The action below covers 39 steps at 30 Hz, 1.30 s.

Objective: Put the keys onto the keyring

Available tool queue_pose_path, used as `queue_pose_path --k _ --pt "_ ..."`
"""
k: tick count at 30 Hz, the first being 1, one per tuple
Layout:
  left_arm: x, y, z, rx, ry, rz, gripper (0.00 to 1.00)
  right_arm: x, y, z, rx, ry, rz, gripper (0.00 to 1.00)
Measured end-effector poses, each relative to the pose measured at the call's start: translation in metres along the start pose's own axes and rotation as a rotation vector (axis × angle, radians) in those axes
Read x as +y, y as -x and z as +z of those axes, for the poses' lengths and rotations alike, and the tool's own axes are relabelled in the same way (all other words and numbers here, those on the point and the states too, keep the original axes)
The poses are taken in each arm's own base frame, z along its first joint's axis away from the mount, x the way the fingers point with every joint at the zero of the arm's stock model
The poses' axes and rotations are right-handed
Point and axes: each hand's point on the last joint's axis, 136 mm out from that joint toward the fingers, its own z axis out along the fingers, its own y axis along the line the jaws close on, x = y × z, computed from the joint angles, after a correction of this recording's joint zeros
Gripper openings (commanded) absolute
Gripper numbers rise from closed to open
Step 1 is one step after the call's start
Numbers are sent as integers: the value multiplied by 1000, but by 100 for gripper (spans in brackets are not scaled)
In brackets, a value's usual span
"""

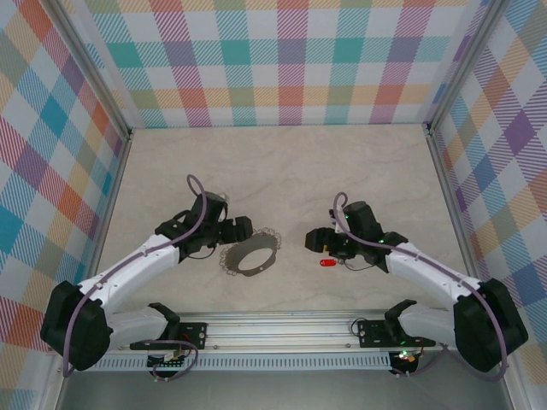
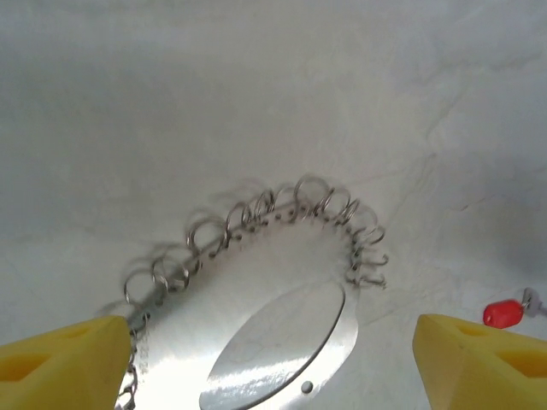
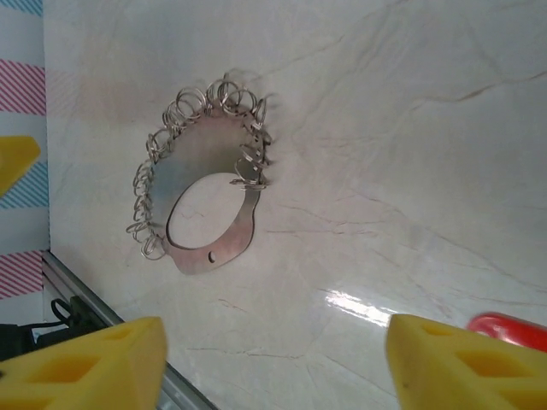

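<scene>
Risk: the keys [image 1: 326,264] are tiny and lie flat, so my right gripper [image 1: 323,242], jaws wide and empty, could catch just an edge and flick them away. In the top view they sit just at its 6 o'clock. My left gripper [image 1: 239,229] is also wide and holds nothing, with the keyring [image 1: 250,256] lying flat at its 5 o'clock; a shallow grab could skid the hoop.
</scene>
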Motion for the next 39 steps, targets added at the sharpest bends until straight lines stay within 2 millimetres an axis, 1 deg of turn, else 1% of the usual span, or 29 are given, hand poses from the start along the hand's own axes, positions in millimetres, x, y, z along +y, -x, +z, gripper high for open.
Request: queue_pose_path --k 1,4,10,13,16,22,27,30,34,36,39 --pt "2 -7 4 12 0 -16 85 1 -2 4 10 1 5 61" --pt "6 -18 17 38 1 -59 86 4 -7 16 31 2 11 54" --pt "-1 -29 53 94 -5 -99 85 -1 -13 47 94 -29 34 39" --pt "-2 -35 66 117 -3 -106 86 1 -8 61 109 -33 36 36" --pt "-3 -35 74 118 -5 -114 86 8 0 74 115 -20 34 34" --pt "-9 -28 84 103 -18 -116 86 19 11 96 134 16 25 28" --pt "-12 -24 88 99 -21 -115 86 17 12 111 156 21 42 24" --pt "-15 -20 87 88 -30 -114 86 16 13 116 160 16 48 20" --pt "-18 -16 87 77 -38 -113 86 22 22 119 146 23 39 16" --pt "-19 -15 87 75 -40 -113 86 25 28 120 132 22 33 16" --pt "-19 -15 87 75 -40 -113 87 22 33 123 120 1 28 15"
